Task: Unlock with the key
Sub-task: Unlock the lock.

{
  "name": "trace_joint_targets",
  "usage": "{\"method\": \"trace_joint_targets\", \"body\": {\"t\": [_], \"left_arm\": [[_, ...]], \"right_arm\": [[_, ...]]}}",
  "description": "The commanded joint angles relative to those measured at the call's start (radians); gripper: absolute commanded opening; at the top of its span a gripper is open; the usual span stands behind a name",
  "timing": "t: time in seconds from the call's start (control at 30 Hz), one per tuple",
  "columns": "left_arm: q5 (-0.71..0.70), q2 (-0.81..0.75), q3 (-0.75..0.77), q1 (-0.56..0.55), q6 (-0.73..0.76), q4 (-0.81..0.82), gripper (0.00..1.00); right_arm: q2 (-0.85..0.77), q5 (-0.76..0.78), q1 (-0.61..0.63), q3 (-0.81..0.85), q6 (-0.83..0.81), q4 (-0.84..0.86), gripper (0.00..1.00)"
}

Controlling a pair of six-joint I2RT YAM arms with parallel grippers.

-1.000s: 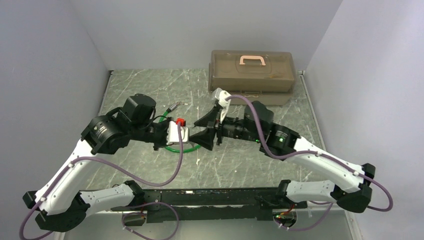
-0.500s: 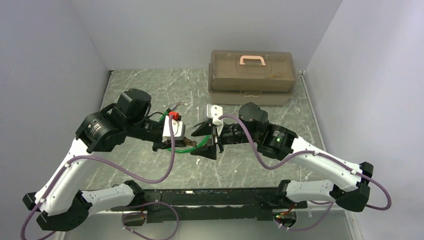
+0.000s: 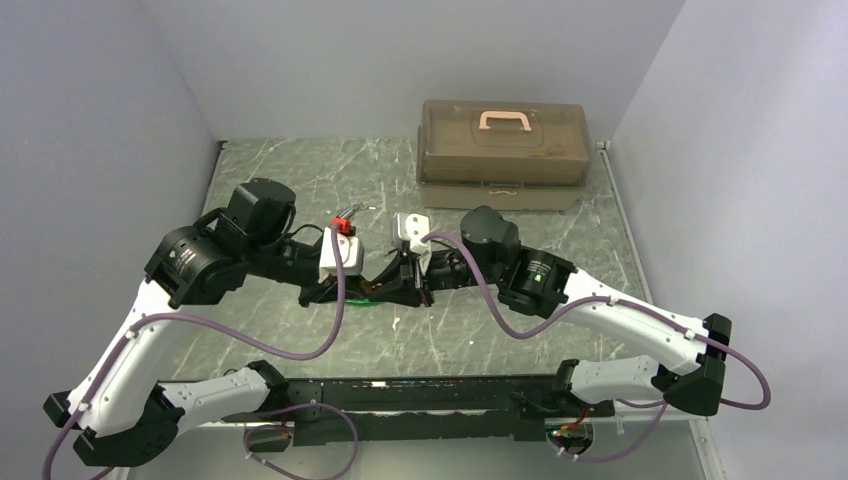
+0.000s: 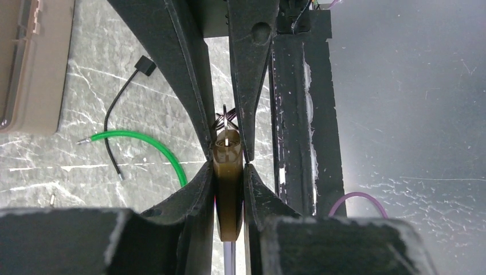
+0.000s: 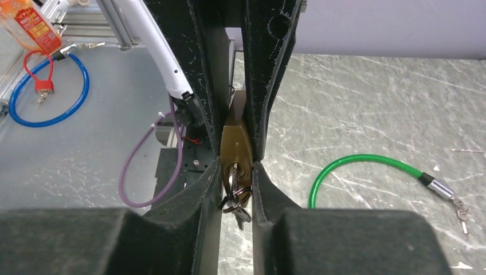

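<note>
Padlock (image 4: pixel 228 186) clamped in left jaws, right jaws pinching key (image 5: pixel 234 192), toolbox (image 3: pixel 503 150) lid down.

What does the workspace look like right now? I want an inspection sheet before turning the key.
Surface: marbled table, no spills seen.
Job's things: brass padlock sits between both grippers. The key is at its keyhole end with its bunch hanging below.
Clutter: green cable with small keys at its end. Closed brown toolbox at the far edge. Loose black wire.
Grippers: left gripper is shut on the padlock body. Right gripper is closed around the key.
Cables: purple cables loop along both arms, no snag seen.
Surroundings: plain walls on three sides. Blue cable loop lies beyond the table.
</note>
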Motion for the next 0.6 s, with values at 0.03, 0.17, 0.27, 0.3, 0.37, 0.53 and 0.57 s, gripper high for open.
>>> {"method": "trace_joint_targets", "body": {"t": [0.03,0.17,0.27,0.3,0.37,0.53,0.57], "left_arm": [[0.082,-0.026,0.019,0.011,-0.037,0.122,0.02],[0.068,-0.028,0.016,0.030,-0.085,0.141,0.62],[0.013,-0.026,0.027,0.044,-0.066,0.118,0.74],[-0.007,-0.026,0.028,0.051,-0.043,0.100,0.75],[-0.040,-0.026,0.016,0.073,-0.005,0.058,0.77],[-0.031,-0.038,-0.090,0.246,0.084,0.003,0.80],[-0.023,-0.041,-0.119,0.279,0.105,0.003,0.81]], "right_arm": [[0.019,0.018,0.019,0.040,0.009,0.060,0.00],[-0.014,0.100,0.020,0.006,0.038,0.106,0.00],[-0.043,0.156,0.018,-0.021,0.053,0.115,0.00],[-0.053,0.173,0.016,-0.031,0.055,0.114,0.00],[-0.080,0.192,0.009,-0.052,0.061,0.119,0.00],[-0.130,0.218,-0.005,-0.076,0.061,0.103,0.00],[-0.136,0.221,-0.007,-0.077,0.062,0.099,0.00]]}}
